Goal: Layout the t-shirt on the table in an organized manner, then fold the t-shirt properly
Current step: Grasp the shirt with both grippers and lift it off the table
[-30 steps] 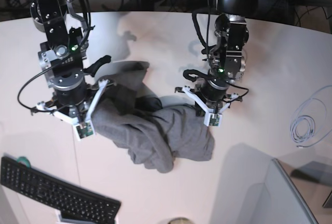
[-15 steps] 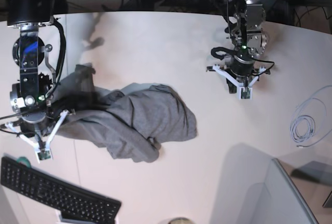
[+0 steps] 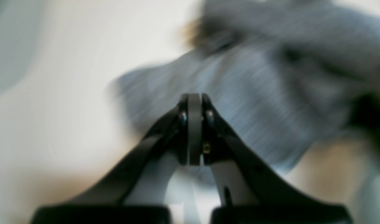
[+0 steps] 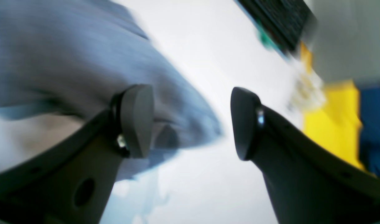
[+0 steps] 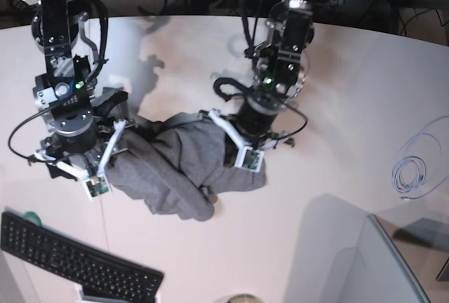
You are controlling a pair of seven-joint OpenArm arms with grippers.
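Observation:
The heather-grey t-shirt (image 5: 179, 170) lies crumpled in a heap on the white table (image 5: 365, 85), left of centre. My left arm (image 5: 270, 99) leans over the heap's right side. Its gripper (image 3: 194, 99) is shut, pads pressed together with nothing between them, and the blurred t-shirt (image 3: 239, 102) lies just beyond the tips. My right arm (image 5: 70, 117) stands at the heap's left side. The right gripper (image 4: 191, 121) is open, with the t-shirt's edge showing beyond the gap, and the t-shirt (image 4: 84, 68) also lies behind its left finger (image 4: 137, 119).
A black keyboard (image 5: 70, 257) sits at the front left and also shows as the keyboard (image 4: 280, 18) in the right wrist view. A coiled white cable (image 5: 414, 170) lies at the right edge. A grey panel (image 5: 365, 268) stands at the front right.
The right gripper's jaws have opened and let the t-shirt go. My left arm swung from the far right back over the heap. The heap has shifted leftward on the table.

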